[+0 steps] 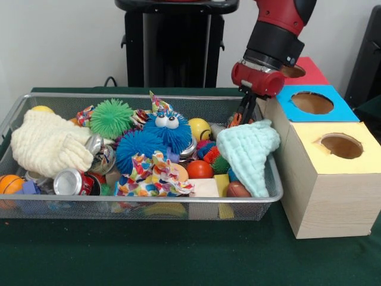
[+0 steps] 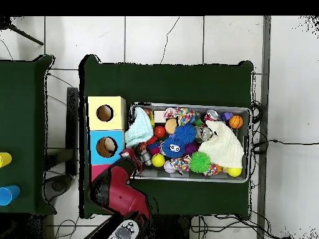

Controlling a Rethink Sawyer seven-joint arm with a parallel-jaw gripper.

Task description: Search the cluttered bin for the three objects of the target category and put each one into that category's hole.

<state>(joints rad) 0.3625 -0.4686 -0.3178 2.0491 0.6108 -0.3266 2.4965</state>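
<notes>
Gripper (image 1: 245, 114) at bin (image 1: 18, 113) upper-right corner beside blue-surround hole (image 1: 293, 71), positioned for search; jaw state indiscernible behind mint cloth (image 1: 250, 152).

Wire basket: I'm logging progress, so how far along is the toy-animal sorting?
Done: nothing visibly; the red-surround hole, half hidden by the arm, shows no contents. In hand: the gripper sits low at the wire basket's corner beside the mint cloth; whether it holds anything cannot be told. Left: no monkey, tiger or duck shows plainly among the clutter, so probably searching and all three drops.
</notes>
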